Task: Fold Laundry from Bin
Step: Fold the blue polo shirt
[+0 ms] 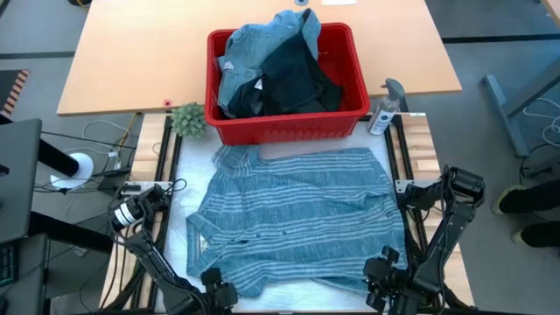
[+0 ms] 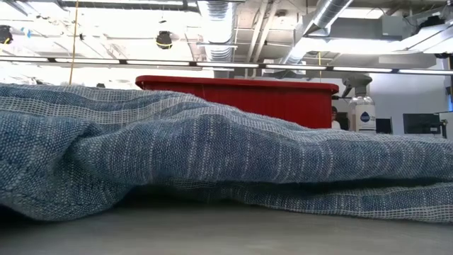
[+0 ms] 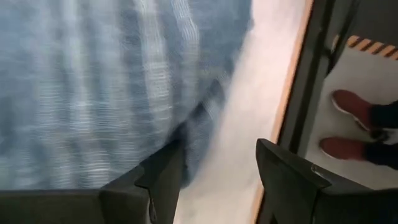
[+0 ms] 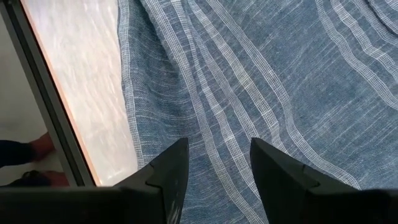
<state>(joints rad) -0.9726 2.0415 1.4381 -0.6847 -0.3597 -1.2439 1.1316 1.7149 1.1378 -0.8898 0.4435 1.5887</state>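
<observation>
Striped shirt [image 1: 297, 214] lies spread flat on the tabletop [image 1: 179, 219], collar toward nine o'clock, hem toward three, its long axis running from left to right. The red bin sits at twelve, heaped with more laundry [image 1: 276, 66]. Bare tabletop shows in thin strips at nine and three. At seven o'clock the left pincer [image 3: 214, 171] stands parted at the shirt's collar end, gripping nothing. At five, the right pincer [image 4: 217, 168] stands parted over the cloth.
</observation>
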